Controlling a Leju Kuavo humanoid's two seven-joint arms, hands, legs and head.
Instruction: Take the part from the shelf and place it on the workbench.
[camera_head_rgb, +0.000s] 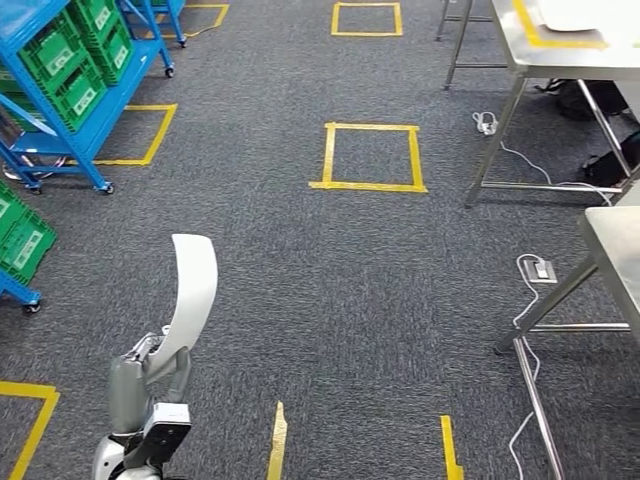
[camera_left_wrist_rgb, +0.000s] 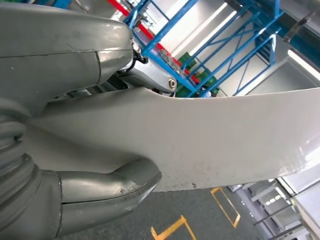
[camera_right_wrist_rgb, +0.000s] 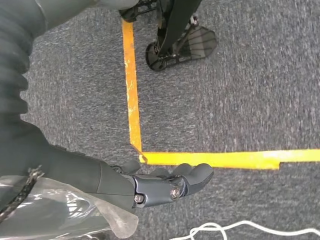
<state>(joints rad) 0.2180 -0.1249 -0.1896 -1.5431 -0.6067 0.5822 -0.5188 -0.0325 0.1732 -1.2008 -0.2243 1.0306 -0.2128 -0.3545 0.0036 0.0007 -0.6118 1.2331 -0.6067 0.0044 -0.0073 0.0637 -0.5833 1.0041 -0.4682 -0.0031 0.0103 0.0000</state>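
A long white curved part (camera_head_rgb: 190, 290) stands upright in my left hand (camera_head_rgb: 147, 375) at the lower left of the head view. Up close in the left wrist view, the thumb and fingers of my left hand (camera_left_wrist_rgb: 75, 125) clamp the white part (camera_left_wrist_rgb: 226, 140) from both sides. My right hand (camera_right_wrist_rgb: 158, 182) hangs over the grey carpet with its fingers stretched out and nothing in them. The blue shelf (camera_head_rgb: 75, 90) with green bins stands at the far left. A steel workbench (camera_head_rgb: 558, 50) stands at the far right, with another workbench (camera_head_rgb: 615, 245) nearer on the right edge.
Yellow tape squares (camera_head_rgb: 371, 157) mark the grey carpet. White cables and a floor socket (camera_head_rgb: 540, 270) lie by the workbench legs on the right. Green bins (camera_head_rgb: 19, 240) sit on a low blue rack at the left edge. A yellow tape corner (camera_right_wrist_rgb: 137, 150) lies under my right hand.
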